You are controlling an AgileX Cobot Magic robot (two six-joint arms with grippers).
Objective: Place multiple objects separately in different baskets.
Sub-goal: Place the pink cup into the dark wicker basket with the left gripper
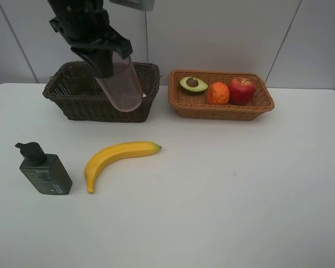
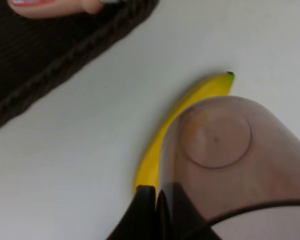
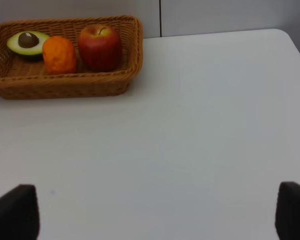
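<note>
My left gripper (image 1: 105, 62) is shut on the rim of a translucent brownish-pink cup (image 1: 124, 85), which hangs tilted above the front edge of the dark brown basket (image 1: 72, 107). A second cup (image 1: 75, 77) stands inside that basket, and the left wrist view shows a small pink bottle (image 2: 55, 7) lying in it. On the table in front lie the yellow banana (image 1: 120, 158) and the dark green pump bottle (image 1: 43, 170). The light basket (image 1: 223, 110) holds the avocado half (image 1: 192, 84), orange (image 1: 218, 93) and red apple (image 1: 242, 90). My right gripper (image 3: 152, 215) is open over bare table.
White table with a grey panelled wall behind the baskets. The two baskets stand side by side at the back with a narrow gap between them. The right arm is outside the exterior high view.
</note>
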